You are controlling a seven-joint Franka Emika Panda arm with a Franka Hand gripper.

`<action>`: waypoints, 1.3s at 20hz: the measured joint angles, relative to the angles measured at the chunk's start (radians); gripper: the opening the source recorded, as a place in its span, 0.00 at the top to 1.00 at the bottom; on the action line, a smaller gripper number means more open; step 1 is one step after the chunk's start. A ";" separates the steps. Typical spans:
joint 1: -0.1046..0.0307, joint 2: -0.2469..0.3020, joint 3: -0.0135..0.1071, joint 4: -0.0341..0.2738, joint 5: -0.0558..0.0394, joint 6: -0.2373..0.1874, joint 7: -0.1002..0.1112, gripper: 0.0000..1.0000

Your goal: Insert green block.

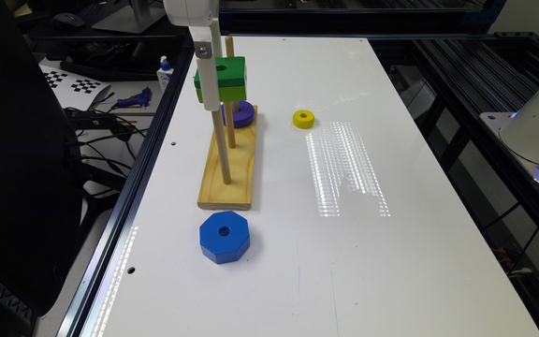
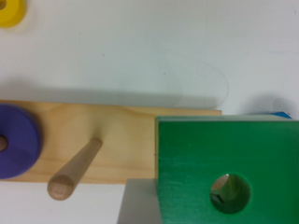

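The green block [image 2: 205,154] between my jaws is painted wood, faint grain showing through a satin coat. The base board [image 1: 230,175] and its pegs [image 1: 222,145] are bare pale wood, matt. The white table [image 1: 344,243] is smooth and glossy, mirroring lights

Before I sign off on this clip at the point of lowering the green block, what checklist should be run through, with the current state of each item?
1. Green block gripped, clear of the table: ok, the jaws hold it up beside the pegs.
2. Hole lined up with a peg: ok, pale wood shows through the hole in the wrist view.
3. Peg tip already inside the hole: cannot tell.
4. Nearest peg free of other pieces: ok, bare down to the wooden base.
5. Other pieces out of the way: ok, purple ring sits on the far peg; blue octagon and yellow ring lie on the table off the base.
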 joint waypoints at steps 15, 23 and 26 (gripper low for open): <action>0.003 0.003 0.003 0.001 -0.0009 0.011 0.004 1.00; 0.006 0.004 0.003 0.002 -0.0009 0.018 0.006 1.00; 0.006 0.004 0.003 0.002 -0.0009 0.019 0.007 1.00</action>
